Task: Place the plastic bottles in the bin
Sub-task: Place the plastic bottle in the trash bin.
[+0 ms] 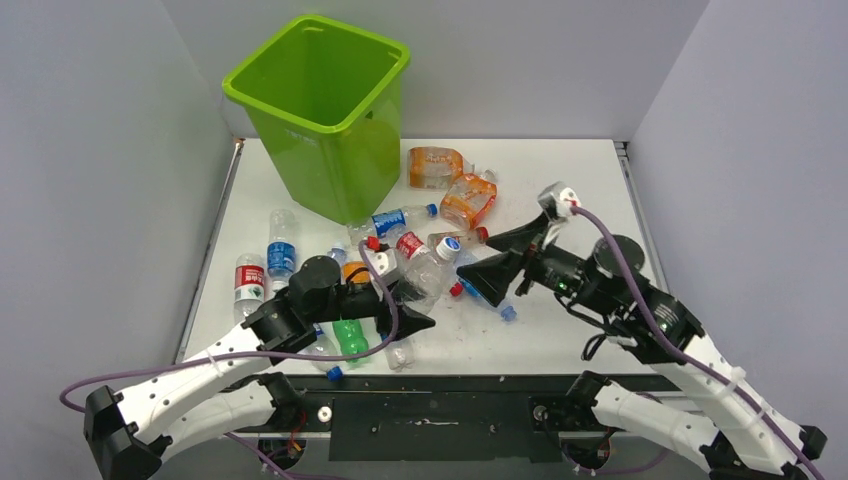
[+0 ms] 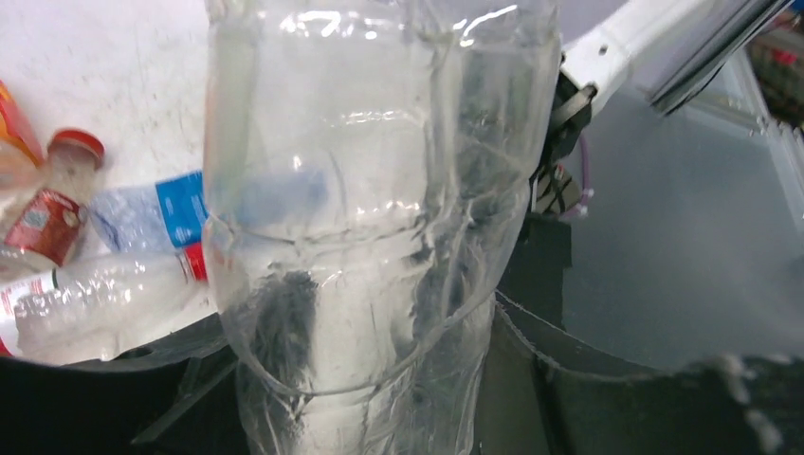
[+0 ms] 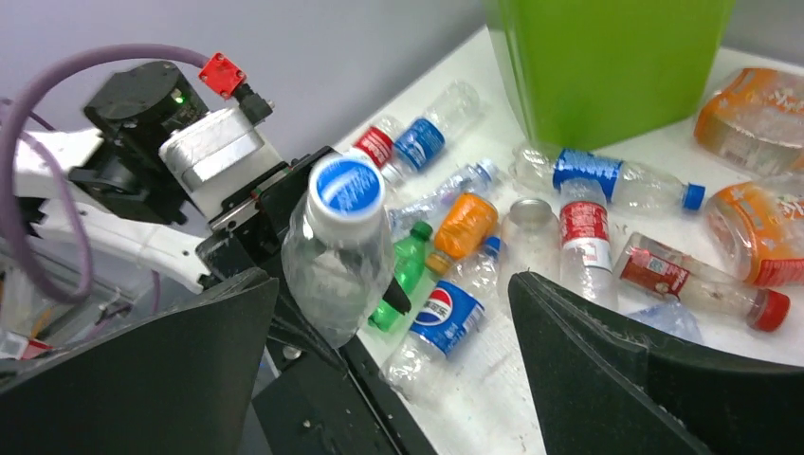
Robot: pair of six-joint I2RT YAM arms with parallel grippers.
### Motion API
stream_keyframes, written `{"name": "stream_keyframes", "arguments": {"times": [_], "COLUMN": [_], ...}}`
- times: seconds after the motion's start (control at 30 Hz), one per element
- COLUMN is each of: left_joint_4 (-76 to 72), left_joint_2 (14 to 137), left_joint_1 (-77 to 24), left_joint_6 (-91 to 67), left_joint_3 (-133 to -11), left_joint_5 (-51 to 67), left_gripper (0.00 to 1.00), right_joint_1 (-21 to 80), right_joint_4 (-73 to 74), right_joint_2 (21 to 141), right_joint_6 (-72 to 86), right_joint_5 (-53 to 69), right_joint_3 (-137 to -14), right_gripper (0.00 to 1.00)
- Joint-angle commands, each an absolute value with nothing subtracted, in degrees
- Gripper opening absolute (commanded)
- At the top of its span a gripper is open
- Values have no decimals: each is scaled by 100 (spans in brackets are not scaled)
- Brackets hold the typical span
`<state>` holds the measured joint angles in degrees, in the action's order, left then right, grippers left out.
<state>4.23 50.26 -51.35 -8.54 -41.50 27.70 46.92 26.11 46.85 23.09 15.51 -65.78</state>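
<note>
A clear plastic bottle (image 1: 424,272) with a blue-and-white cap stands upright in the air between the two arms. My left gripper (image 1: 408,303) is shut on its lower body, and the bottle (image 2: 370,218) fills the left wrist view. In the right wrist view the same bottle (image 3: 339,248) sits just ahead of my right gripper (image 3: 398,379), which is open with nothing between its black fingers (image 3: 616,360). The lime-green bin (image 1: 320,110) stands at the back left of the table. Several more plastic bottles lie in front of it, among them a Pepsi-labelled one (image 3: 446,318) and a green one (image 1: 350,335).
Two crushed orange bottles (image 1: 435,167) (image 1: 468,200) lie right of the bin. A blue-labelled bottle (image 1: 282,250) and a red-labelled one (image 1: 248,285) lie near the table's left edge (image 1: 212,260). Grey walls close in the table on three sides.
</note>
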Motion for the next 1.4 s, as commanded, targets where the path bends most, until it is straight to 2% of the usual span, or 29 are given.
{"name": "stream_keyframes", "arguments": {"times": [0.0,0.2,0.33,0.5,0.7,0.87,0.97,1.03,1.07,1.1,1.13,1.17,1.2,1.3,1.37], "left_joint_4": [-1829,-3405,-3486,-3575,-3523,-3269,-3160,-3102,-3045,-2960,-2845,-2725,-2630,-2774,-2814], "left_joint_2": [4604,4784,5036,5229,5297,5334,5336,5307,5277,5231,5143,5020,4876,4166,3839], "left_joint_1": [-5157,-5150,-5157,-5159,-5241,-5306,-5351,-5361,-5362,-5361,-5362,-5366,-5364,-5361,-5353], "left_joint_6": [-1858,-2927,-3092,-3225,-3169,-3022,-2956,-2928,-2919,-2885,-2829,-2770,-2682,-2582,-2607], "left_joint_3": [-3723,-3438,-3602,-3640,-3666,-3789,-3831,-3827,-3825,-3819,-3803,-3760,-3704,-3309,-3307], "left_joint_5": [2529,2366,2338,2358,2327,2252,2169,2134,2114,2103,2093,2077,2018,1574,1113], "left_gripper": [27,26,25,22,21,20,20,27,39,60,73,82,87,96,97], "right_joint_1": [4686,4687,4707,4840,4963,5269,5425,5448,5449,5447,5449,5449,5449,5458,5466], "right_joint_4": [1161,-343,-1345,-2093,-2536,-2366,-2174,-2071,-1980,-1891,-1785,-1647,-1481,-827,-443], "right_joint_2": [3805,3475,3735,4198,4754,5117,5210,5170,5111,5032,4922,4804,4681,4382,4220], "right_joint_6": [2730,3359,3806,4015,4103,3914,3800,3747,3683,3605,3516,3401,3261,2811,2565], "right_joint_5": [1411,1770,2105,1955,1791,1620,1409,1279,1201,1143,1090,1044,990,821,699], "right_joint_3": [-5725,-4671,-4358,-4285,-4309,-4430,-4498,-4491,-4491,-4484,-4464,-4453,-4452,-4469,-4454], "right_gripper": [95,94,93,92,97,77,59,49,46,44,43,43,43,42,41]}}
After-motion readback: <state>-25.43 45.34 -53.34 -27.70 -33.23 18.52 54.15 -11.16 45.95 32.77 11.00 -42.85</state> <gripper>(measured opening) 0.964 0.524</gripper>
